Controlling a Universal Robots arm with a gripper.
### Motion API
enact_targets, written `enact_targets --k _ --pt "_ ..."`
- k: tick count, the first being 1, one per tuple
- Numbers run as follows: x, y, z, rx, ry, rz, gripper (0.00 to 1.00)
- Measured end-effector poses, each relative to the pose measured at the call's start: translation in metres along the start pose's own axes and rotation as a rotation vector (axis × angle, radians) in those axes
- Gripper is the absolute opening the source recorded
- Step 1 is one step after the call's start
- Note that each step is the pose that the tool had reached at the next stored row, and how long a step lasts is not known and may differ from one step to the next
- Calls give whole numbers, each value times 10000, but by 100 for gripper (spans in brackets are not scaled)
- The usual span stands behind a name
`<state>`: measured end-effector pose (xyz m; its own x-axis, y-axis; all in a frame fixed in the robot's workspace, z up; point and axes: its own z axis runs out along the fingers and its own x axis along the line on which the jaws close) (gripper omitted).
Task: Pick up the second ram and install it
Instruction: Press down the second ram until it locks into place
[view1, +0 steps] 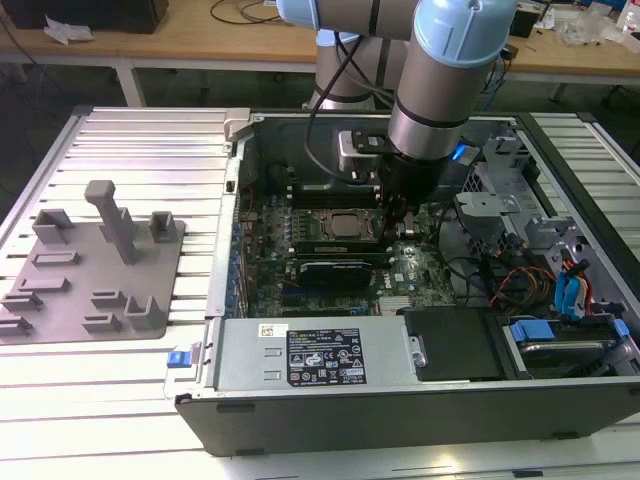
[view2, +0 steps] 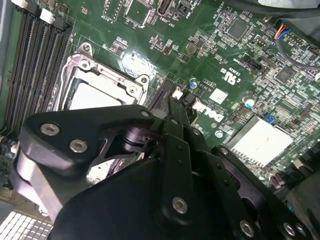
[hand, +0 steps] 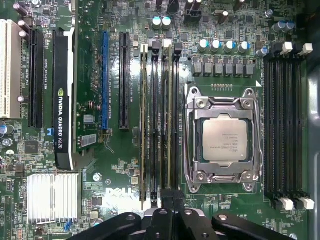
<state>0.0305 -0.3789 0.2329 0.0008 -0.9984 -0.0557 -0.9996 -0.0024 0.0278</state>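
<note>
In the first wrist view two thin green ram sticks stand edge-on in the slots beside the processor socket (hand: 225, 140). One stick (hand: 143, 125) is farther from the socket; the second ram (hand: 168, 125) is closer to it. My gripper (hand: 167, 196) is shut, its tips directly over one end of the second ram; whether they touch it I cannot tell. In the second wrist view the gripper (view2: 172, 102) points down at the board next to a white slot latch (view2: 176, 92). In the exterior view the gripper (view1: 397, 222) reaches down inside the open computer case.
A black graphics card (hand: 64, 100) stands in a slot beyond the sticks, with a finned heat sink (hand: 52, 197) near it. Several empty slots (hand: 285, 125) lie on the socket's other side. A grey fixture (view1: 95, 265) lies at the exterior view's left. The power supply (view1: 310, 355) borders the case front.
</note>
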Motion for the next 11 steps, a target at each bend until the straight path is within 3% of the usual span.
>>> enact_targets --k 4,8,11 --pt "-8 3 -120 0 3 0 8" --pt "-8 14 -131 0 4 0 8" --pt "-8 96 -127 0 4 0 8"
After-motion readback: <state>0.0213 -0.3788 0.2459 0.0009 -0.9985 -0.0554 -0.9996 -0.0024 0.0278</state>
